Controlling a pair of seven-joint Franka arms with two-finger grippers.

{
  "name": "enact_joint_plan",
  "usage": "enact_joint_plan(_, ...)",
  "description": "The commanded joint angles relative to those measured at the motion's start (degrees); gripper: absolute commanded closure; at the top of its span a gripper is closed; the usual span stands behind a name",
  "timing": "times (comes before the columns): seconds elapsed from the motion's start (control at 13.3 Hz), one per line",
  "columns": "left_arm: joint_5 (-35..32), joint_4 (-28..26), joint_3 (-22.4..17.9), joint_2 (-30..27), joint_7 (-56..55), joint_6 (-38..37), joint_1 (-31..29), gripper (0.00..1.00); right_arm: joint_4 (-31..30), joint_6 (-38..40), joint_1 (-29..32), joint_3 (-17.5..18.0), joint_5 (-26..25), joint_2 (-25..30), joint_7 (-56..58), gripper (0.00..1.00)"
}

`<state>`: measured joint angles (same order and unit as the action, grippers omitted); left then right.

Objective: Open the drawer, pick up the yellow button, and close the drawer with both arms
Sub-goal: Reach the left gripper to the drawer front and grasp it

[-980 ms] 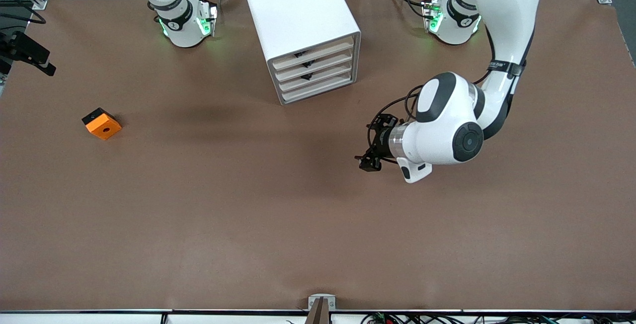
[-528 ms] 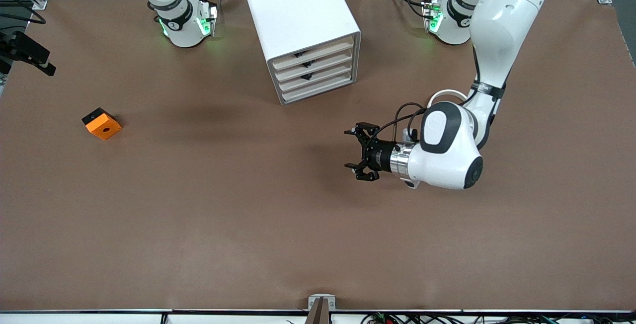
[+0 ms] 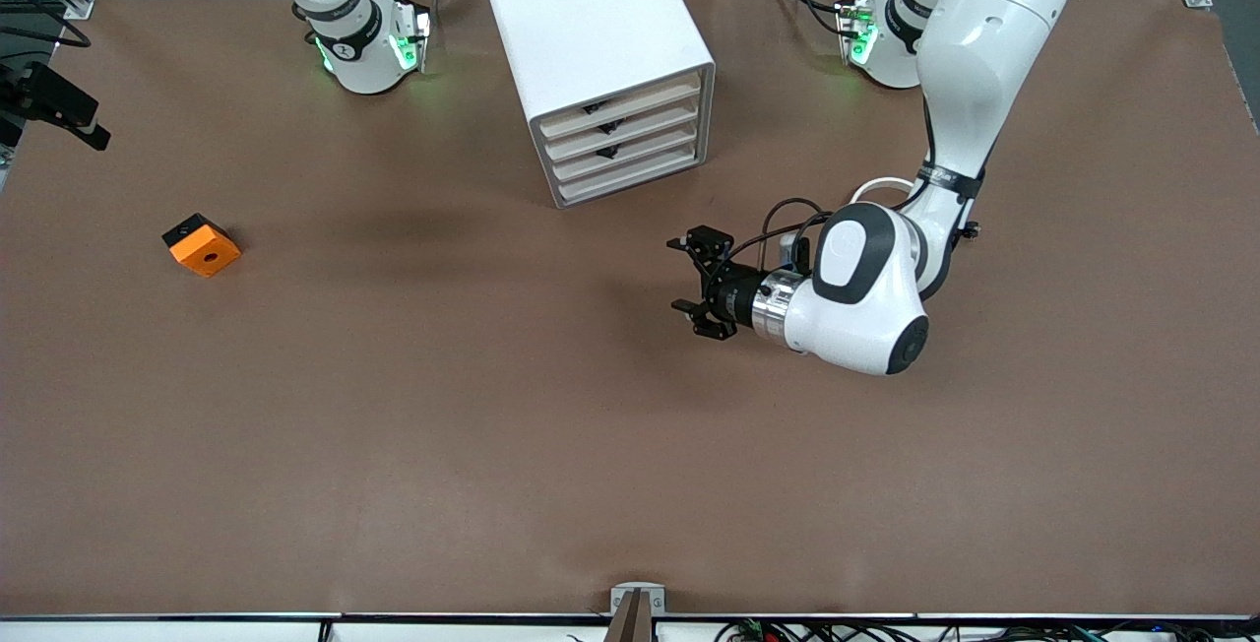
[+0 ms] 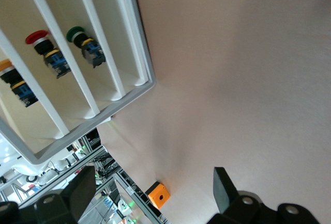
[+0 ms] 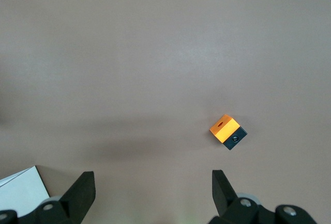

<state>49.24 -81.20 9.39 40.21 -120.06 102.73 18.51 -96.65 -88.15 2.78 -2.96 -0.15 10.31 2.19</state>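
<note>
Because the drawers of the white cabinet are shut, my left gripper hovers low before them, jaws spread and empty, aimed for a handle. The button sits inside, orange-capped. My right gripper waits aloft, jaws spread.

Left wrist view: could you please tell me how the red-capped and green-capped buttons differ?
The red-capped button has a red cap; the green-capped button a green one. The red-capped button sits in one slot of the cabinet; the green-capped button sits in the adjoining slot, nearer the table. Both have black-and-blue bodies and lie the same way.
</note>
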Motion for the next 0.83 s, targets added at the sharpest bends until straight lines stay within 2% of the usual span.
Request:
enact_joint_plan(0.0, 0.9, 1.2, 0.0, 1.3, -6.7, -1.6, 1.6, 0.00, 0.1, 0.5, -0.1, -0.3, 0.1, 0.4, -0.1, 0.00)
enact_joint_plan(0.15, 2.2, 1.5, 0.0, 3.2, -10.5, -3.8, 1.6, 0.00, 0.1, 0.5, -0.1, -0.3, 0.1, 0.4, -0.1, 0.00)
enact_joint_plan(0.45, 2.2, 1.3, -0.1, 3.5, -15.8, -4.3, 3.7, 0.00, 0.1, 0.5, 0.0, -0.3, 0.1, 0.4, -0.1, 0.00)
enact_joint_plan(0.6, 0.8, 1.0, -0.1, 4.4, -15.7, -10.9, 4.0, 0.00, 0.0, 0.5, 0.0, -0.4, 0.1, 0.4, -0.1, 0.00)
enact_joint_plan(0.75, 0.3, 1.0, 0.0, 5.2, -15.6, -12.5, 4.8, 0.00, 0.0, 0.5, 0.0, -0.4, 0.1, 0.4, -0.1, 0.00)
